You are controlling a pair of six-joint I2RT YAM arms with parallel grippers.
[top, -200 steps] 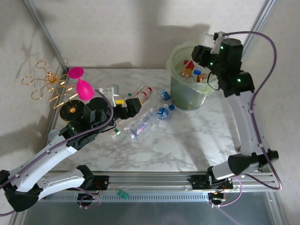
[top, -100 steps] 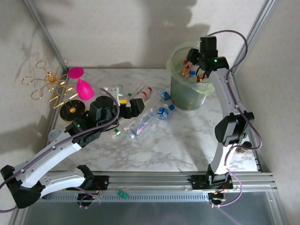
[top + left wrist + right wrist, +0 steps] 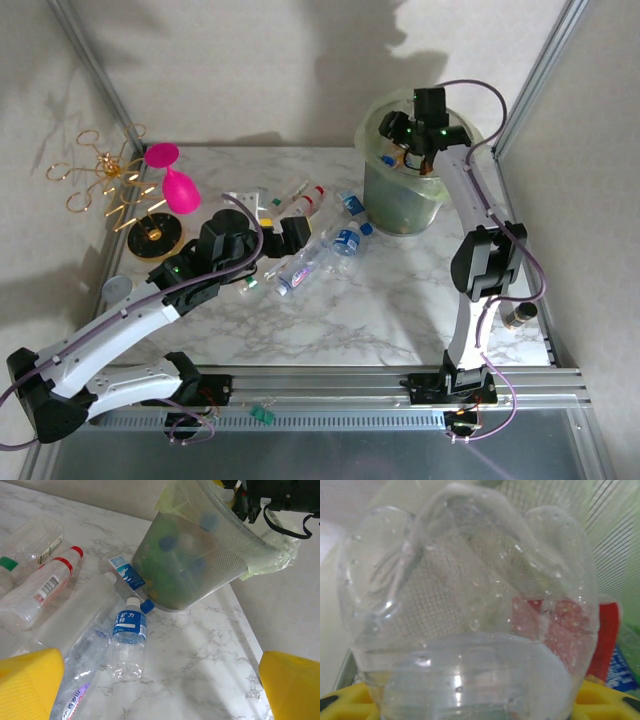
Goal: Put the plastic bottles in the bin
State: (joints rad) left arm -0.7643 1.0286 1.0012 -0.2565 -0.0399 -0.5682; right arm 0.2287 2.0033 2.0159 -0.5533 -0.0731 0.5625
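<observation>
top, bin (image 3: 405,200): far right of surface (image 3: 400,300), liner at rim
top, plastic bottles (image 3: 330,245): loose heap just left of bin
top, left gripper (image 3: 287,236): over heap's left end
top, right gripper (image 3: 408,136): in bin mouth
left wrist, left gripper (image 3: 161,685): wide, nothing between pads
left wrist, blue-label bottle (image 3: 129,640): lying near bin (image 3: 200,560) base; red-cap bottle (image 3: 45,587) further left
right wrist, clear bottle (image 3: 470,620): between yellow pads (image 3: 340,705), inside bin; gripped or loose, cannot tell
</observation>
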